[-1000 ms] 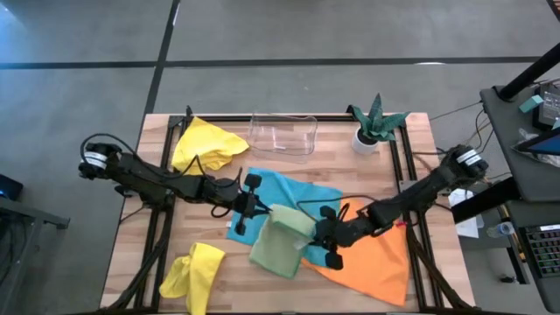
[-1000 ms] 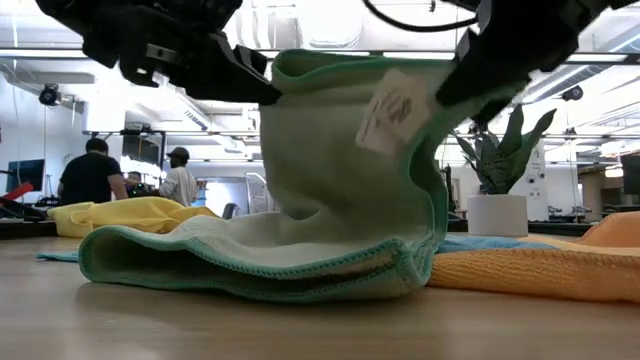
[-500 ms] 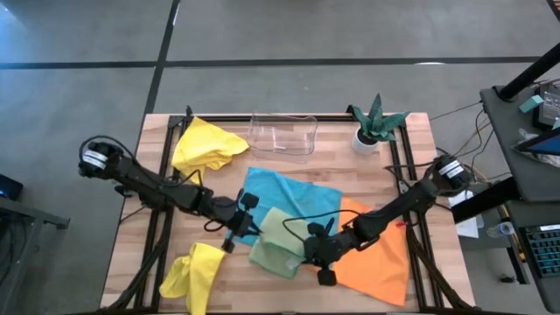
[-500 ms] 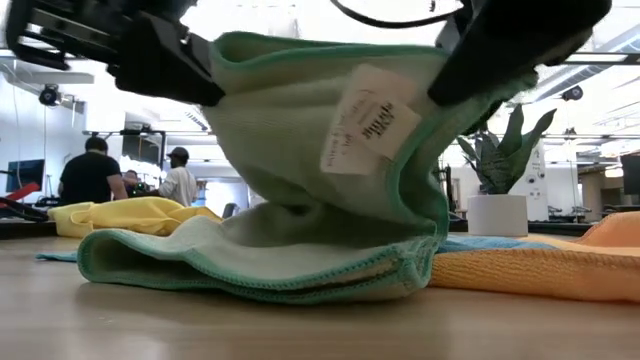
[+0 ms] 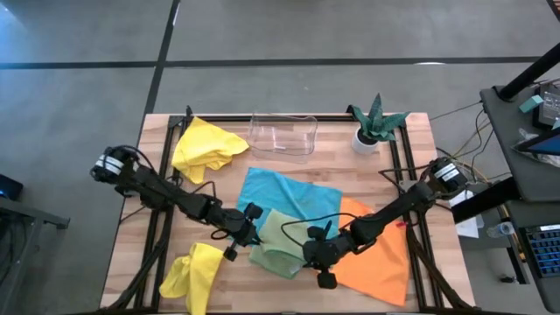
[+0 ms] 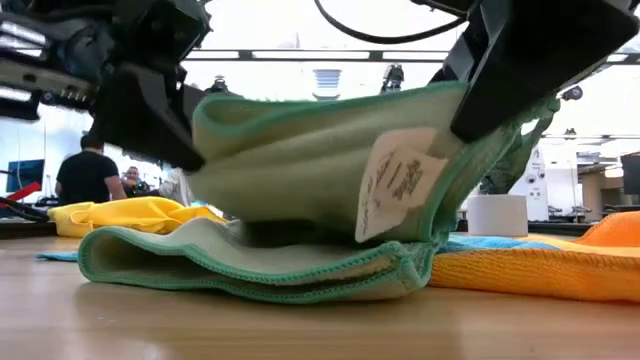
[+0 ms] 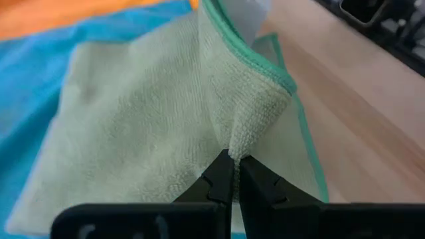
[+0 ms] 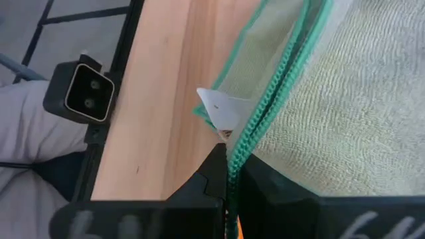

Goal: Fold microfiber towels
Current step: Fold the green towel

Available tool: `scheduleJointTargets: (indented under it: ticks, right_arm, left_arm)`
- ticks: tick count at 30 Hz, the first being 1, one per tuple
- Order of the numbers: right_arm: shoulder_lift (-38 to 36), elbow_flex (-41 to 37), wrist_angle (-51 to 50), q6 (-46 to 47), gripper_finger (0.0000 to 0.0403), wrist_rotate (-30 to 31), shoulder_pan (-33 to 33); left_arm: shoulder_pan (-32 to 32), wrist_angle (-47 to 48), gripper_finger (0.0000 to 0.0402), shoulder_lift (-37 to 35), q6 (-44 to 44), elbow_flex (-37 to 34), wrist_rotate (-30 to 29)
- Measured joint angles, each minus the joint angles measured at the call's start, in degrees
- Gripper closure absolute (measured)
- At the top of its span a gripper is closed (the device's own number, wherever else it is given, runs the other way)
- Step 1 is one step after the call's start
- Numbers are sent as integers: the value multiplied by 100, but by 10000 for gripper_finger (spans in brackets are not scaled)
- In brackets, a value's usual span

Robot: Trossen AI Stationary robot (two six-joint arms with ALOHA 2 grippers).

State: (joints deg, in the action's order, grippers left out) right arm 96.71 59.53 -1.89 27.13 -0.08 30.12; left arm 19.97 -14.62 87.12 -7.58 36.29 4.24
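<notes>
Both grippers have carried the sage green towel's (image 5: pixel 278 245) lifted edge lower and toward the bench's (image 5: pixel 289 179) near side. Left gripper (image 5: pixel 248 236) and right gripper (image 5: pixel 312 251) each pinch a corner of its teal-stitched hem. It lies between the turquoise towel (image 5: pixel 289 194) and orange towel (image 5: pixel 376 258), overlapping both, with bare wood along the near edge.

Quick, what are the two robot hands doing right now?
Left gripper: shut on the sage green towel.
Right gripper: shut on the same towel's edge.
</notes>
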Motion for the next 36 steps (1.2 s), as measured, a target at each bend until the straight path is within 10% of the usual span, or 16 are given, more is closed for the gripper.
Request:
scheduleJointTargets:
  ticks: [20,36]
  right_arm:
    - [279,-3,460,-25,297,-383,-3]
    - [205,-2,292,-62,277,-350,2]
  left_arm:
    - [0,237,396,-3,281,-9,156]
    - [33,571,243,-139,884,17,235]
